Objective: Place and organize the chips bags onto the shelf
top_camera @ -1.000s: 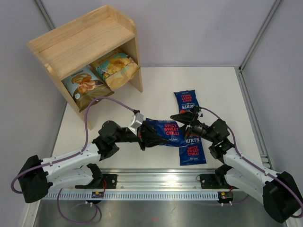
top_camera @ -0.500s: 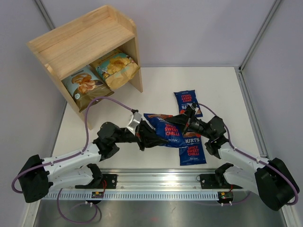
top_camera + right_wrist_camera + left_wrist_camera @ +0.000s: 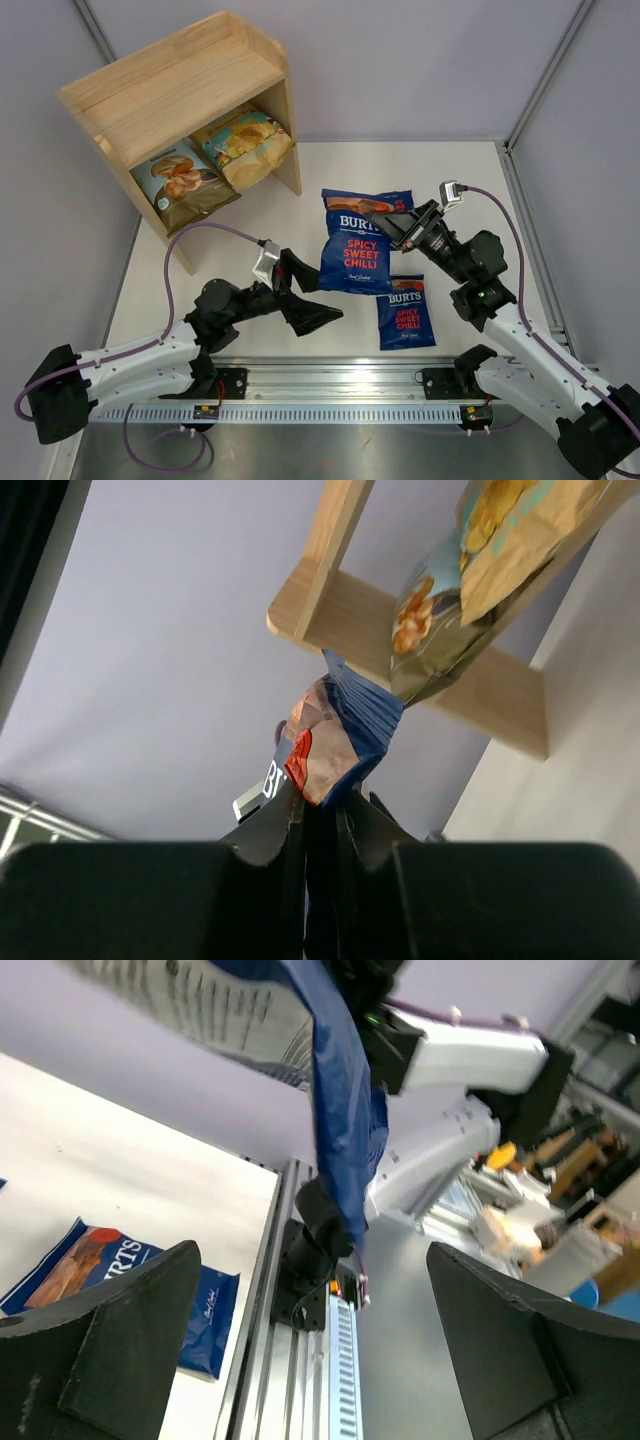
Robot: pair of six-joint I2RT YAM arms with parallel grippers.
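Observation:
My right gripper point(image 3: 396, 228) is shut on the top edge of a dark blue Burts chips bag point(image 3: 358, 252), which hangs above the table with its label facing up. In the right wrist view the fingers point(image 3: 270, 830) pinch that bag point(image 3: 340, 725). My left gripper point(image 3: 318, 292) is open and empty, left of and below the hanging bag. A second blue bag point(image 3: 405, 312) lies flat on the table. A corner of a third blue bag point(image 3: 404, 204) shows behind the right gripper. The wooden shelf point(image 3: 170, 90) stands at the far left.
On the shelf's lower tier lie a pale blue-olive bag point(image 3: 180, 182) and a tan-yellow bag point(image 3: 245, 145); its upper tier is bare. The aluminium rail point(image 3: 330, 378) with both arm bases runs along the near edge. Grey walls close in the table.
The left gripper opened, released the blue bag and stayed about where it was. The right gripper shut on the bag's edge and lifted it, so it now hangs from the right gripper.

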